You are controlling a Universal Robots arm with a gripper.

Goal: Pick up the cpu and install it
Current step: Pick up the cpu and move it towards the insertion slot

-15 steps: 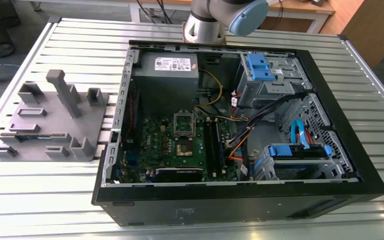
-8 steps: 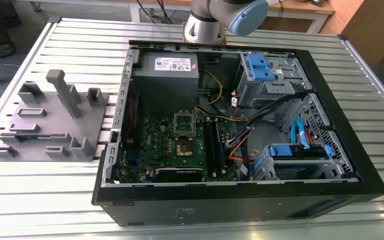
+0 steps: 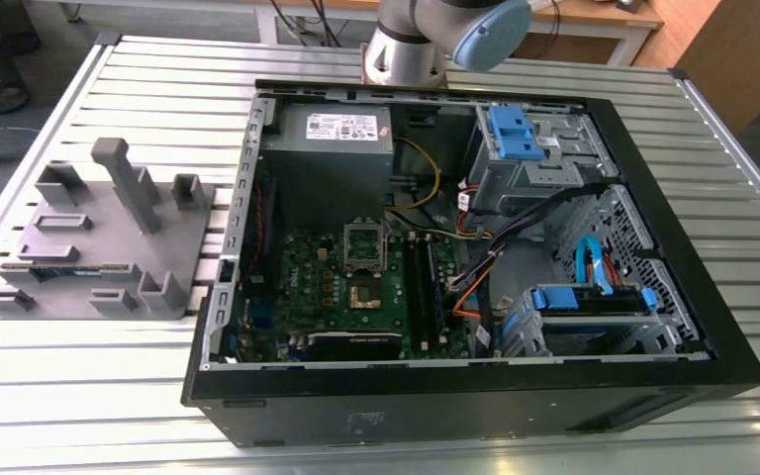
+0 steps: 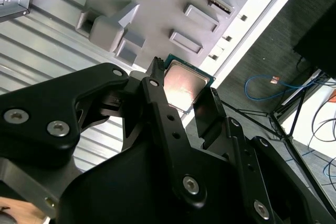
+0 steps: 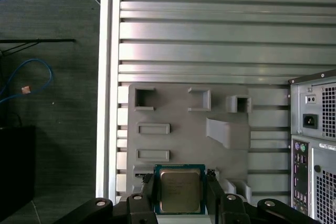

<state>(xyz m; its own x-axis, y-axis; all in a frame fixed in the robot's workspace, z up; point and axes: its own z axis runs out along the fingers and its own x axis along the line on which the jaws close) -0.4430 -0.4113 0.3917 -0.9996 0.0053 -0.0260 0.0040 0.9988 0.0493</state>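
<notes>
Within the end effector (image 5: 181, 188), the cpu (image 5: 180, 191)

I see a grey plastic holder (image 3: 182, 242) lying on the slatted metal table (image 3: 155, 79), just beside the open computer case (image 3: 486, 401); a memory stick (image 3: 66, 267) sits in the holder.

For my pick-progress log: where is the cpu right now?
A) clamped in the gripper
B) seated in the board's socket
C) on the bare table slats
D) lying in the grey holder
A: in the first wrist view the gripper clamps the cpu by two opposite edges, with the grey holder behind it.
</notes>
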